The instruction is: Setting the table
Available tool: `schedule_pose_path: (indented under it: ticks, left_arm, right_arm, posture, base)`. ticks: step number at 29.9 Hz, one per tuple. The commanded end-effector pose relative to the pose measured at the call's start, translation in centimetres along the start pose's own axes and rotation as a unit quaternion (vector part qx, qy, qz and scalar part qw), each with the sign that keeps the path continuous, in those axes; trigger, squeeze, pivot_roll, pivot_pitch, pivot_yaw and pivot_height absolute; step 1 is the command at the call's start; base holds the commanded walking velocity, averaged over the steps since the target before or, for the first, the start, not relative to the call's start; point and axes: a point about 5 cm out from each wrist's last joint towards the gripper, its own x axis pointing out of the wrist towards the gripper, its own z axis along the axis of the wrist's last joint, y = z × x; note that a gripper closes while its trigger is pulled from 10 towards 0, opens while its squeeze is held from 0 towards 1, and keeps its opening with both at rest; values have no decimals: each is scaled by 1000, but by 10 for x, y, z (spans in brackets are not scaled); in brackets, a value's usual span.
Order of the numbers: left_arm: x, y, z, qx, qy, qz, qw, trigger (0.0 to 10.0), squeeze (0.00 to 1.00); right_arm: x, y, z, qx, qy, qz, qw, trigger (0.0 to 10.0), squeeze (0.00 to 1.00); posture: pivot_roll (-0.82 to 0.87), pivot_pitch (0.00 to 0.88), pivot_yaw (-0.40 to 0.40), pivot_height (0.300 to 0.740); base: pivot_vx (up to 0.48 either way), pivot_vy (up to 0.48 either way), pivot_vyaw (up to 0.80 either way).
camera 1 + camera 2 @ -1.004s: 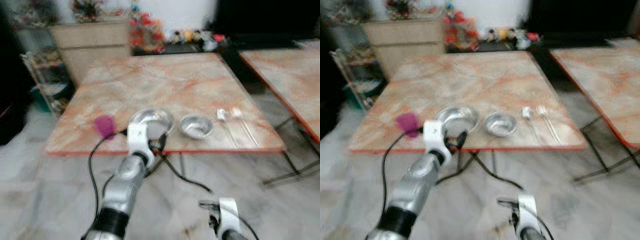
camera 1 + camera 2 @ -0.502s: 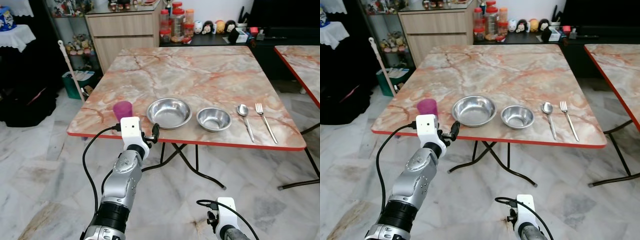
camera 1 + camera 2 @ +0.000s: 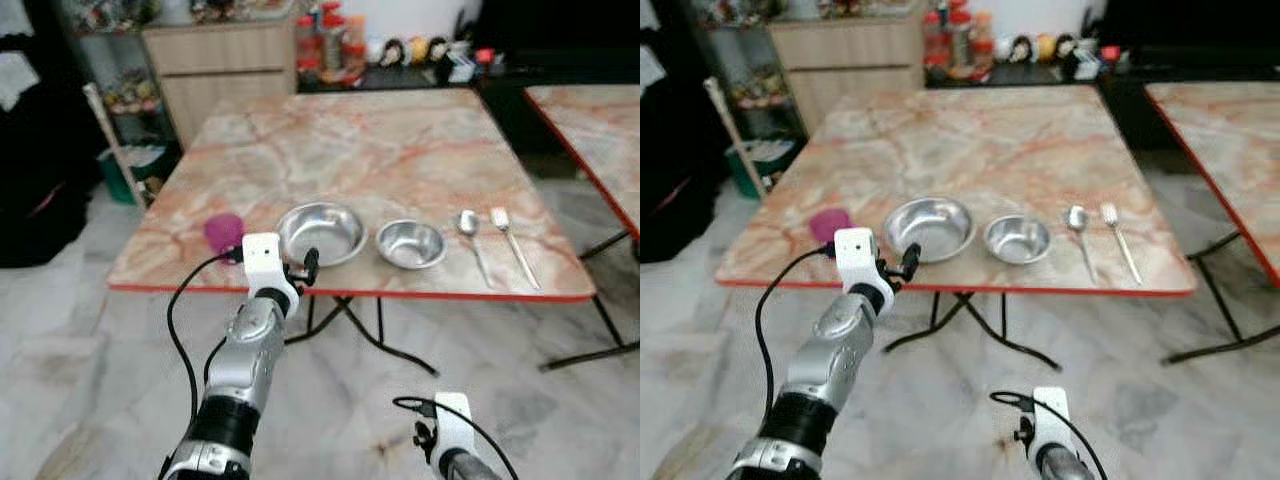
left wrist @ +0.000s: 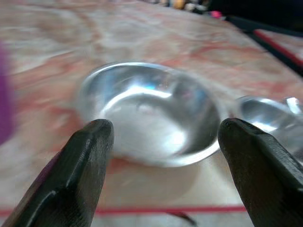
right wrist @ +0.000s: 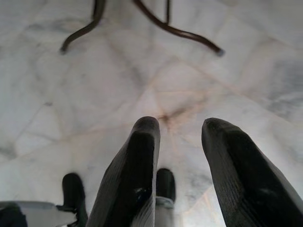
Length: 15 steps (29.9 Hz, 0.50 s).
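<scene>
On the marble table (image 3: 380,150), near its front edge, stand a purple cup (image 3: 224,232), a large steel bowl (image 3: 320,232) and a smaller steel bowl (image 3: 411,243). A spoon (image 3: 470,235) and a fork (image 3: 510,240) lie to the right of them. My left gripper (image 3: 306,266) is raised just before the table's front edge, between cup and large bowl. It is open, and the large bowl (image 4: 151,113) lies beyond its fingers (image 4: 87,170). My right gripper (image 5: 182,127) hangs low over the floor, open and holding nothing.
A second marble table (image 3: 590,130) stands to the right across a narrow gap. Behind are a wooden cabinet (image 3: 225,60) with jars and a shelf at the left. Black folding legs (image 3: 350,320) cross under the table. Marble floor (image 3: 90,370) lies in front.
The whole picture has shifted and blurred, so the camera moved. My left gripper stays open before the table edge by the large bowl. Nothing was taken hold of.
</scene>
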Motion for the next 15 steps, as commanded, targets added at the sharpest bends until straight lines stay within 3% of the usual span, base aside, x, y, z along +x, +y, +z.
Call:
schedule_pose_path:
  ticks: [1,15]
  left_arm:
    - [1,2,1,-5,-2,5,1000,10000,0]
    - [-4,7,7,-16,-21,15,1000,10000,0]
  right_arm:
    - [0,2,2,5,-5,0,1000,10000,0]
    - [0,1,0,2,-3,2,1000,10000,0]
  posture:
    - [-123,0,36,740]
    - [-119,0,31,740]
  base:
    - [289,0,0]
    - [291,0,0]
